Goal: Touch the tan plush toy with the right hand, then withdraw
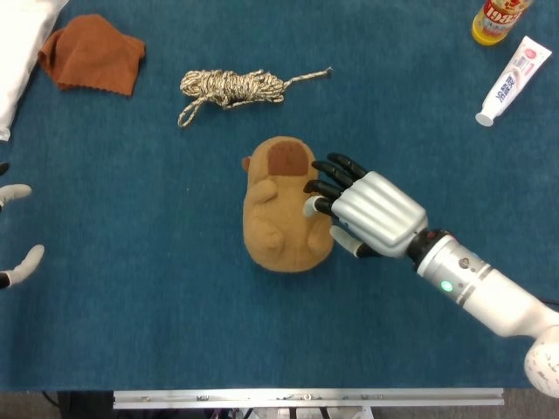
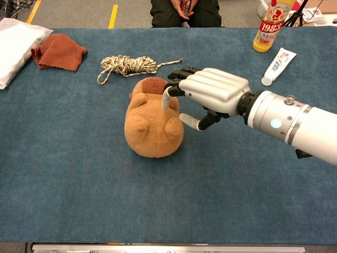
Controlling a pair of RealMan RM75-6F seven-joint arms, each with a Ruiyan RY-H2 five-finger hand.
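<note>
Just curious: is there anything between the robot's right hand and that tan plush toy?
Nothing: in both views the right hand's fingers reach over the tan plush toy.

The tan plush toy (image 1: pixel 281 209) lies on its back in the middle of the blue surface (image 1: pixel 157 288), brown patch on its head pointing away from me, stubby paws up. My right hand (image 1: pixel 371 214) is moving its fingertips (image 2: pixel 166 100) over its right side
</note>
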